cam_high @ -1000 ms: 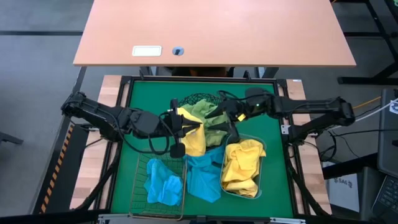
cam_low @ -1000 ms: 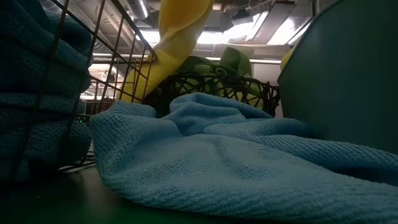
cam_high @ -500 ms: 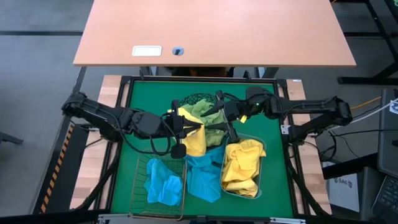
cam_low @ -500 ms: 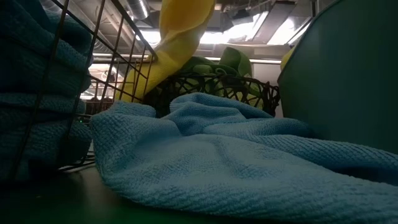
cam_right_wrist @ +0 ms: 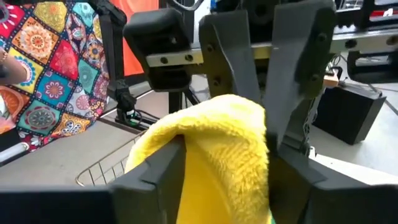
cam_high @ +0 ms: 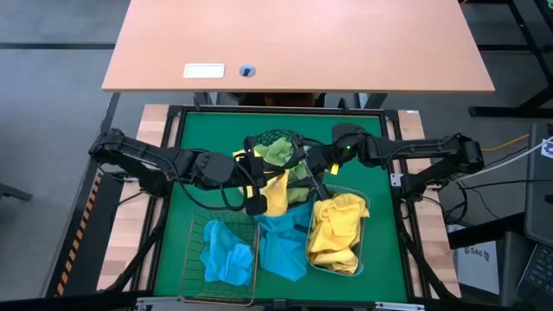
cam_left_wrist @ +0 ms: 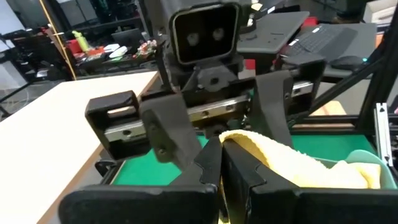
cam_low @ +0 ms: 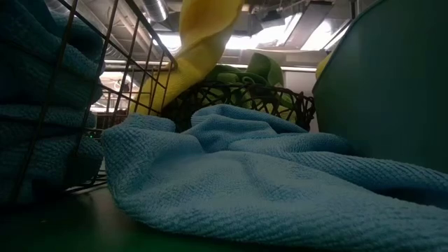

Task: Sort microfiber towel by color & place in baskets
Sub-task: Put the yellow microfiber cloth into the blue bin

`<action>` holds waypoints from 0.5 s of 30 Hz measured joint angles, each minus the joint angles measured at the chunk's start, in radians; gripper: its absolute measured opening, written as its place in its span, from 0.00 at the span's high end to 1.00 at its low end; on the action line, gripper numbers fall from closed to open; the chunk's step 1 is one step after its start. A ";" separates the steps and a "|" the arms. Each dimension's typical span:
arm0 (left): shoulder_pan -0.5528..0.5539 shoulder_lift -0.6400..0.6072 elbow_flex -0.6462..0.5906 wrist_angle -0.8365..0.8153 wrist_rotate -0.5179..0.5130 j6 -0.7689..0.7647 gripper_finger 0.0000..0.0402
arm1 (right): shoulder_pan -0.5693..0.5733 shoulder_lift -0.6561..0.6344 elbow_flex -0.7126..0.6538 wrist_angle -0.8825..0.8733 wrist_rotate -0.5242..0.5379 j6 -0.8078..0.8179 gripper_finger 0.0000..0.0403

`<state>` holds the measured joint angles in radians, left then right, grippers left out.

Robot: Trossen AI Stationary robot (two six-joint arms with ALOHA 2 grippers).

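A yellow microfiber towel point(cam_high: 275, 197) hangs over the middle of the green mat, with my left gripper point(cam_high: 262, 177) shut on its top. My right gripper point(cam_high: 299, 168) faces it from the right, fingers apart on either side of the towel's upper fold. In the low view the towel point(cam_low: 199, 42) drops behind the copper wire basket point(cam_low: 133, 49). Green towels point(cam_high: 278, 151) fill the black mesh bowl point(cam_high: 278, 135) behind. Blue towels lie in the copper basket point(cam_high: 194, 259), yellow ones in the plastic tub point(cam_high: 367, 216). One blue towel point(cam_high: 281, 246) is spread on the mat between them. My left gripper point(cam_left_wrist: 222, 158) pinches the yellow towel's top fold point(cam_left_wrist: 235, 139) between its two fingers, which lie nearly level and point toward the table's right. The towel hangs below them; its lower end is hidden. My right gripper point(cam_right_wrist: 224, 180) comes level from the table's right. The towel's bulging fold point(cam_right_wrist: 230, 124) sits between its spread fingers point(cam_right_wrist: 155, 177) and lies against their inner sides.
The bowl, the basket and the tub point(cam_low: 385, 84) crowd the mat's middle and near half. The loose blue towel point(cam_low: 245, 182) fills the gap between basket and tub. A wooden desk point(cam_high: 294, 43) stands beyond the far edge.
My right gripper has moved toward the table's left, up to the hanging yellow towel, and has rolled about its own line. My left gripper has shifted a little toward the right with the towel, so the two now meet over the mat's middle.
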<state>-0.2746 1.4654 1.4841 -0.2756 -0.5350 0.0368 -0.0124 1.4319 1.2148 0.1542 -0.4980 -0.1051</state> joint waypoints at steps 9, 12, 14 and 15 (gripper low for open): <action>0.014 0.000 0.000 0.000 0.000 -0.002 1.00 | -0.002 0.001 0.000 -0.001 0.001 0.003 0.96; 0.014 0.000 0.000 0.003 -0.018 -0.008 1.00 | -0.002 -0.026 0.000 -0.029 0.008 0.033 0.95; 0.014 0.000 0.000 0.006 -0.033 -0.009 1.00 | -0.002 -0.054 0.016 -0.101 0.012 0.071 0.96; 0.014 0.000 0.000 0.010 -0.043 -0.009 1.00 | -0.002 -0.065 0.033 -0.147 0.023 0.086 0.97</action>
<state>-0.2607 1.4654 1.4841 -0.2657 -0.5781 0.0280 -0.0143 1.3664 1.2481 0.0067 -0.4753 -0.0190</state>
